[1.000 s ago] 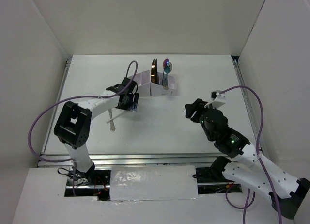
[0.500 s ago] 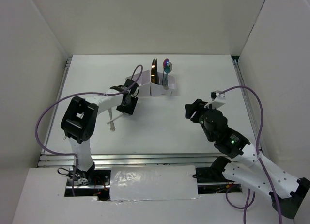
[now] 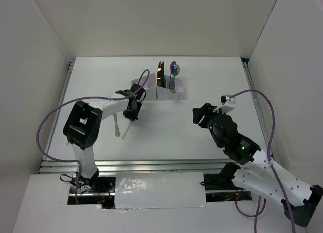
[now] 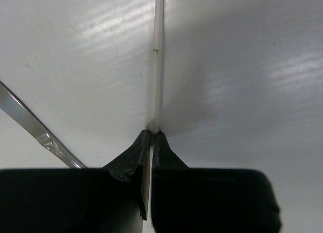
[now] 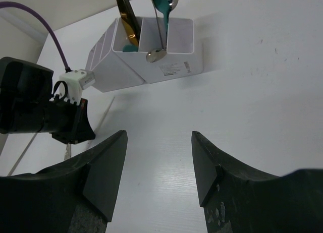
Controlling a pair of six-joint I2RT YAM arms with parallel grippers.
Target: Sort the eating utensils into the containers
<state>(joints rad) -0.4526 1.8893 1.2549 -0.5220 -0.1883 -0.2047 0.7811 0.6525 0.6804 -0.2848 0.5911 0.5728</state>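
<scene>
My left gripper is shut on a thin pale stick, which runs straight out from the jaws over the table; in the top view the stick slants down-left from the fingers. A silver utensil lies on the table just left of it. The white container stands at the back, holding a gold piece, an iridescent spoon, a teal spoon and a silver spoon. My right gripper hangs open and holds nothing.
White walls close in the table at the back and both sides. A metal rail runs along the near edge. Purple cables loop off both arms. The left gripper shows at the left of the right wrist view.
The left jaws have gone from open to shut on the thin stick, and the stick has swung from lying nearly crosswise to slanting down-left. The right arm has not moved.
</scene>
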